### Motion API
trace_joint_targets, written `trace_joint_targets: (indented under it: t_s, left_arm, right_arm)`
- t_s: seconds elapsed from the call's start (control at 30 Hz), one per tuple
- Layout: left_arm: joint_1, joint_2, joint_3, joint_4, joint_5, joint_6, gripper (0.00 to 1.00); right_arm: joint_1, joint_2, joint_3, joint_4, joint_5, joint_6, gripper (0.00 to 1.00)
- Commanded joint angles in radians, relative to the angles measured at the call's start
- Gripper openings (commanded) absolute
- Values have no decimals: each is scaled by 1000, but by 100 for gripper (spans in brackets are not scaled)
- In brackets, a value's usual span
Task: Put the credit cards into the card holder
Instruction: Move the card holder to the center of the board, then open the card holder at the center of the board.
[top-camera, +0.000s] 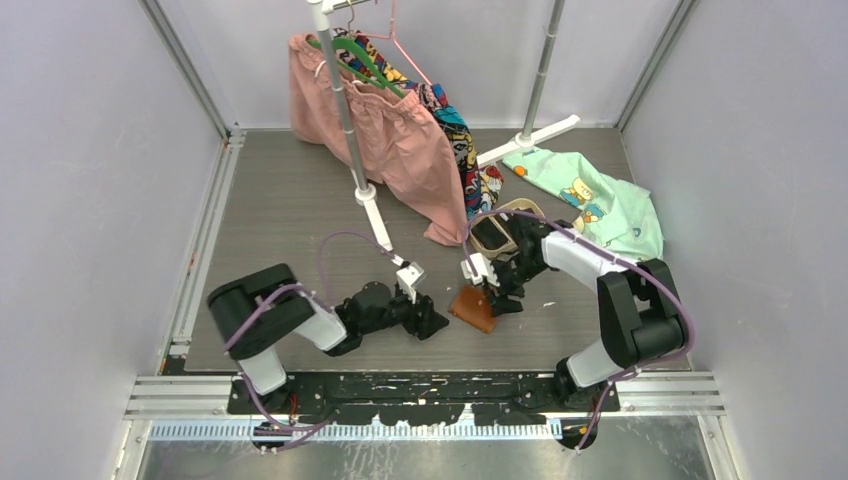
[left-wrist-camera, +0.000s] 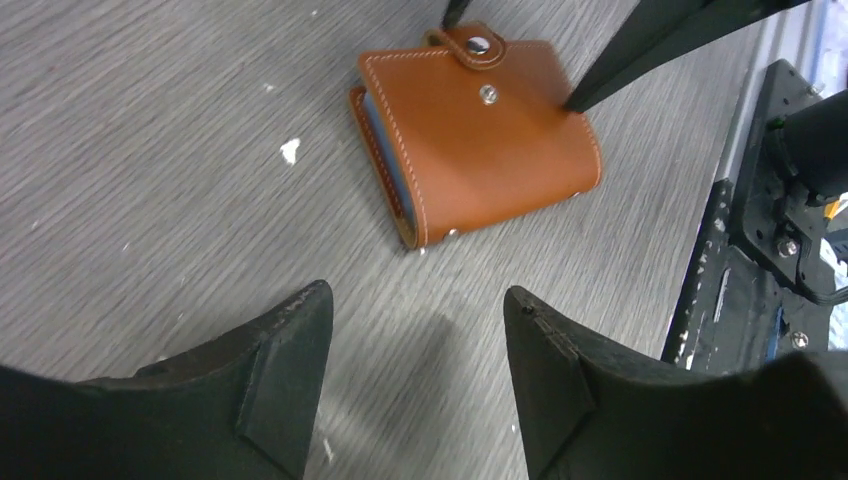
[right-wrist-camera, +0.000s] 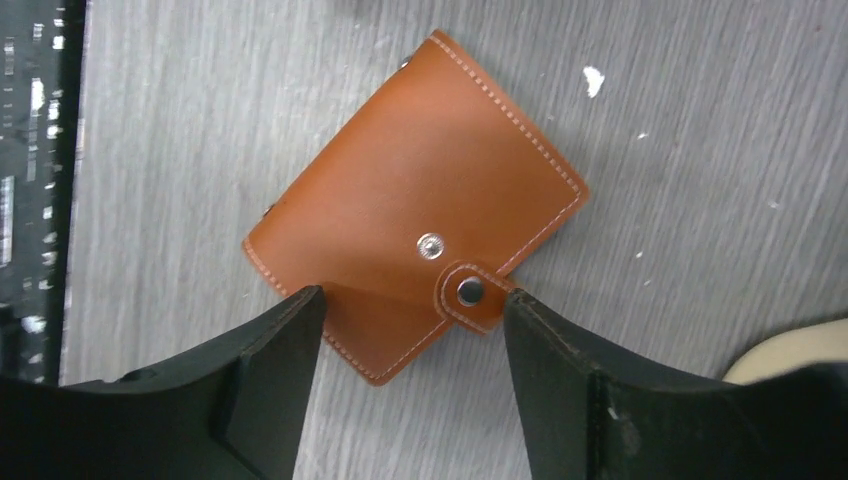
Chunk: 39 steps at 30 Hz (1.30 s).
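Overhead view: the card holder (top-camera: 473, 308), a tan-brown leather wallet, lies folded on the grey wood-grain table (top-camera: 280, 220) near the front edge, between the two arms. The left gripper (top-camera: 428, 322) sits low just to the holder's left, and the right gripper (top-camera: 500, 293) points down over its far right part. Behind the right gripper is an oval beige tray (top-camera: 520, 207); the dark patch in it looks like the credit cards (top-camera: 489, 236), too small to count. Farther back, a pink garment (top-camera: 395, 140) hangs on a rack, and a pale green printed cloth (top-camera: 590, 200) lies at the right rear. Left wrist view: the left gripper (left-wrist-camera: 415, 370) has its jaws wide apart with only bare table between them. The card holder (left-wrist-camera: 480, 130) lies ahead of it, apart from both fingers (left-wrist-camera: 280, 390), with bluish pocket edges showing along its left side. A dark fingertip of the right arm appears to rest on the cover near its right edge. Right wrist view: the right gripper (right-wrist-camera: 415, 340) also has its jaws apart, holding nothing. Its fingers (right-wrist-camera: 570, 390) straddle the near corner of the card holder (right-wrist-camera: 420, 230), where the strap's snap sits beside a second stud on the cover. The snap is not fastened. A white fleck (right-wrist-camera: 593, 80) marks the table just beyond the holder.
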<state>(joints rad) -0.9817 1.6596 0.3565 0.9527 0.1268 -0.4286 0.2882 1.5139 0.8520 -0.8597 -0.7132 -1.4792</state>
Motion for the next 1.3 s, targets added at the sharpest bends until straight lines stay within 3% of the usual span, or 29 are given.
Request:
trace_joint_targets:
  t_s: [0.0,0.17,0.33,0.47,0.6,0.73,0.83,0.97,1.13,1.27]
  left_arm:
    - [-4,163,0,443,39,21,64]
    - [-6,239,16,462,67,-16,58]
    - [-9,209,4,405,39,-3,57]
    - [-8,108,43,155,7,18,58]
    - [-4,8,103,-100,-22,50,60]
    - [14,-25,170,-264,10,-13,59]
    - [28,-10,212,-308,15,-109,55]
    - [34,-3,271,-419,-22,-187,49]
    - [51,14,329,-551,1,-223,46]
    - [57,23,327,-548,22,-218,45]
  right_arm:
    - [34,5,5,186,44,80,68]
    - [62,41,17,186,86,110,54]
    - [65,12,6,221,89,171,32]
    - [65,-28,-5,272,76,277,16]
    - [64,-63,-18,294,45,357,10]
    - [63,-65,-14,222,-11,295,11]
    - [59,-56,-16,240,13,346,27]
    - [58,-43,-5,253,137,383,35]
    - [23,-70,18,144,141,277,58]
    - [13,-75,19,94,173,208,61]
